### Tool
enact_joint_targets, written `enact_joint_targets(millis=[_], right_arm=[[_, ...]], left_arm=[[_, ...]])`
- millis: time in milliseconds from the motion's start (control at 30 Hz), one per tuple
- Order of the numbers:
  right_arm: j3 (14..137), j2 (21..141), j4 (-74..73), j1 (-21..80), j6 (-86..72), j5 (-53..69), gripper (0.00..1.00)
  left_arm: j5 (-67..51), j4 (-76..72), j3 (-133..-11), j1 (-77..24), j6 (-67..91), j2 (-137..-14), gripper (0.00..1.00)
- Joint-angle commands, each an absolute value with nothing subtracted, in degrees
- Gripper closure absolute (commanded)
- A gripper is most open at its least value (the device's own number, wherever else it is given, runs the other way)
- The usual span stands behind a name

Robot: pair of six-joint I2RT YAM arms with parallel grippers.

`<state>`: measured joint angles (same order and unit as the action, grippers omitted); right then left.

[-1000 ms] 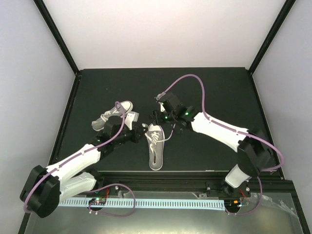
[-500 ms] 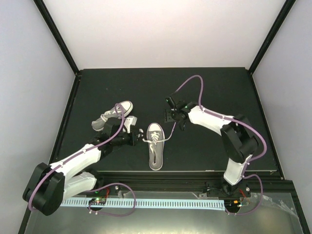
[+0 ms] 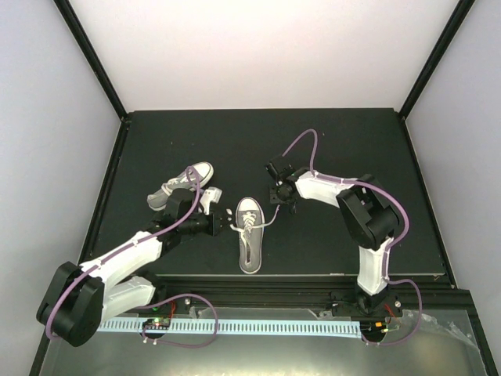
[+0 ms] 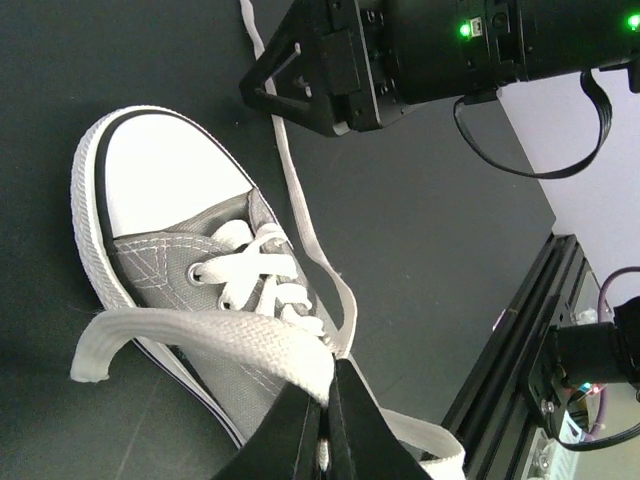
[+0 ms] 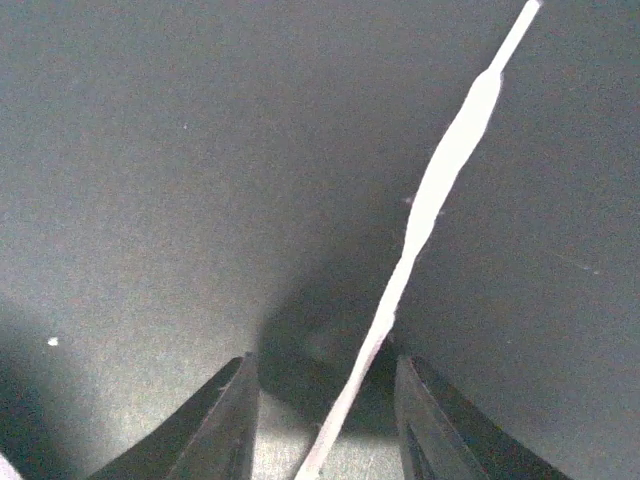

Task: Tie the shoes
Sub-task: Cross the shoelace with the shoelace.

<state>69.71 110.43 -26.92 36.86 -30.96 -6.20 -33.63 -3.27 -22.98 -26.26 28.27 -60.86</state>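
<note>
One grey shoe (image 3: 249,239) stands on its sole in the middle of the mat, white toe cap (image 4: 165,175) pointing away from the arms. The other shoe (image 3: 182,186) lies on its side to the left. My left gripper (image 3: 219,222) is beside the middle shoe's left side. It is shut on a wide white lace (image 4: 210,335), pinched at the fingertips (image 4: 330,395). The shoe's other lace (image 5: 430,210) trails right across the mat. My right gripper (image 5: 325,400) hangs low over that lace, jaws open, the lace running between them untouched. It also shows as the right gripper (image 4: 330,70).
The black mat (image 3: 352,149) is bounded by a black frame, with a metal rail (image 3: 313,278) along the near edge. Both arms reach in toward the middle shoe, the right arm (image 3: 368,211) folded sharply at its elbow.
My right gripper has drawn back from the shoe's toe to the right, come down over the loose lace, and its jaws have narrowed. The left gripper keeps its hold and has shifted slightly left.
</note>
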Motion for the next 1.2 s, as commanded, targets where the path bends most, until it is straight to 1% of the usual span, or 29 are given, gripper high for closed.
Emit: enact_joint_targets(millis=[0, 200, 267, 300, 400, 533, 700, 800, 900, 1033, 1167], right_arm=[[70.35, 112.27, -26.37, 36.56, -31.38, -6.24, 0.63], [69.32, 112.33, -26.15, 36.40, -31.97, -7.00, 0.82], [68.71, 111.84, -25.90, 36.26, -32.08, -6.75, 0.95], [68.28, 111.14, -25.57, 36.24, -32.08, -6.77, 0.98], [66.08, 106.94, -23.85, 36.06, -31.89, -6.66, 0.98], [63.12, 98.30, -21.65, 35.81, -30.31, -5.18, 0.98], [58.03, 85.91, -15.86, 35.85, -28.13, 1.07, 0.98], [55.79, 80.38, -11.92, 35.85, -27.72, 6.23, 0.98], [55.77, 77.54, -9.22, 35.92, -28.00, 10.44, 0.98], [56.55, 76.14, -7.36, 36.03, -28.55, 14.62, 0.98], [56.35, 74.88, -6.10, 36.12, -29.19, 16.02, 0.98]], left_arm=[[-36.57, -4.59, -24.47, -25.93, 26.25, -60.41, 0.98], [-39.01, -4.20, -25.99, -25.91, 22.74, -61.29, 0.98], [-40.10, -4.38, -26.52, -25.99, 21.70, -62.17, 0.98], [-40.84, -4.63, -26.88, -26.01, 21.25, -62.77, 0.98], [-43.45, -5.44, -28.56, -26.23, 19.84, -65.27, 0.98], [-45.58, -5.24, -31.32, -27.68, 17.67, -69.23, 0.97], [-47.46, -4.15, -35.46, -29.86, 14.34, -73.80, 0.94], [-48.07, -3.67, -38.14, -30.90, 12.67, -77.03, 0.92], [-49.49, -3.29, -40.61, -31.62, 11.40, -79.88, 0.91], [-49.35, -1.38, -43.57, -32.46, 9.22, -82.48, 0.87], [-48.00, -0.48, -45.33, -32.63, 7.99, -83.85, 0.85]])
